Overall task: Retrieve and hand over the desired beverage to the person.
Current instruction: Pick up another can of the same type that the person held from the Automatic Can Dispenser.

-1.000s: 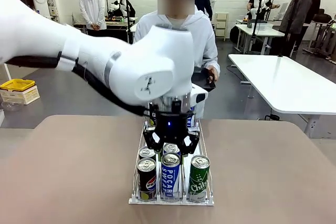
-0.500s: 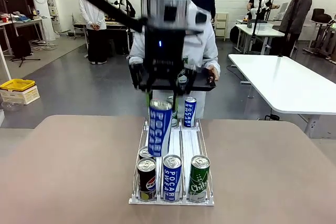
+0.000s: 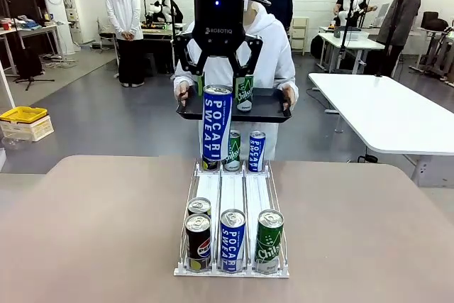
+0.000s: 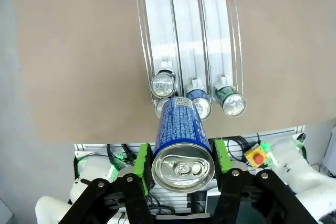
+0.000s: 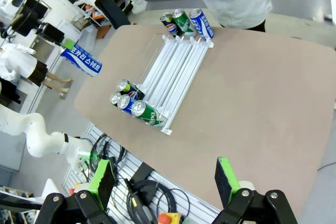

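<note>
Pocari Sweat can is out of the rack and up in the air, handover not finished yet

The left gripper (image 3: 218,83) is clamped tight on a blue Pocari Sweat can (image 3: 216,127), holding it upright high above the near end of the can rack (image 3: 232,272), still well short of the black tray (image 3: 273,113) the person (image 3: 272,44) holds out past the table's far edge; so I'd say picking is done, and setting the can on the tray and letting go is what's left; the right gripper (image 5: 164,179) sits wide open with nothing in it; count: one green Chilsung can (image 3: 244,93) already on the tray; four cans at the rack's near end (two Pepsi, one Pocari, one green); three at its far end; eight cans plus the held one.
</note>
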{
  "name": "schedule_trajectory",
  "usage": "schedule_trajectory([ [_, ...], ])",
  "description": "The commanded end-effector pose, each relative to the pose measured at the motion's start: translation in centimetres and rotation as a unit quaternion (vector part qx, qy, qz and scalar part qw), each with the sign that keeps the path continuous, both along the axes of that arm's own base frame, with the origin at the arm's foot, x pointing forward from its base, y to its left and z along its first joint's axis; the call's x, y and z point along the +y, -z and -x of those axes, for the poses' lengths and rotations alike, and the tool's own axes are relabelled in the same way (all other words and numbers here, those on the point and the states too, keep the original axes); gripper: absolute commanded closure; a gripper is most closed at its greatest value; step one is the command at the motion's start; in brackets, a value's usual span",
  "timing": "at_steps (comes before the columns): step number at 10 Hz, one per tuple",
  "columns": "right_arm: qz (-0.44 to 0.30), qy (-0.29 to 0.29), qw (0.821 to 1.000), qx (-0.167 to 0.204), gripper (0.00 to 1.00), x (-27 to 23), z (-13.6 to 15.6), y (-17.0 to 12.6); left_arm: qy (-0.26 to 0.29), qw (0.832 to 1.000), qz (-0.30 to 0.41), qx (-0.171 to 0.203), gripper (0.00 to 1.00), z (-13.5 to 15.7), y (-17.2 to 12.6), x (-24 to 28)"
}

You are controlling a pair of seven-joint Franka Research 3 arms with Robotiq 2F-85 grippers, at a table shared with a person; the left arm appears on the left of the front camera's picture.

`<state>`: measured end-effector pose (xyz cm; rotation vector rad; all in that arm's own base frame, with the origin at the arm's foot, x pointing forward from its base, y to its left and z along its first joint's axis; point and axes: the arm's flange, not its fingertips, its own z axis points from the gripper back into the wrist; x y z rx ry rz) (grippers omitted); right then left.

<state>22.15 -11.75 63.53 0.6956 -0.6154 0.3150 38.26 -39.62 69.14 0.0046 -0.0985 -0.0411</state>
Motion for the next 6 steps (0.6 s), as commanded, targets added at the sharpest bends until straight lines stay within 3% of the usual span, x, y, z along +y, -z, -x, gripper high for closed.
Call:
schedule_trajectory([
  [1,-0.007,-0.010,1.000,-0.005,0.00,0.0,-0.2,0.0,-0.012,1.000,0.004,-0.005,0.89,-1.0,-1.7,-0.6],
  [6,-0.007,-0.010,1.000,-0.005,0.00,0.0,-0.2,0.0,-0.004,1.000,0.006,0.001,0.89,-0.8,-0.3,0.1],
])
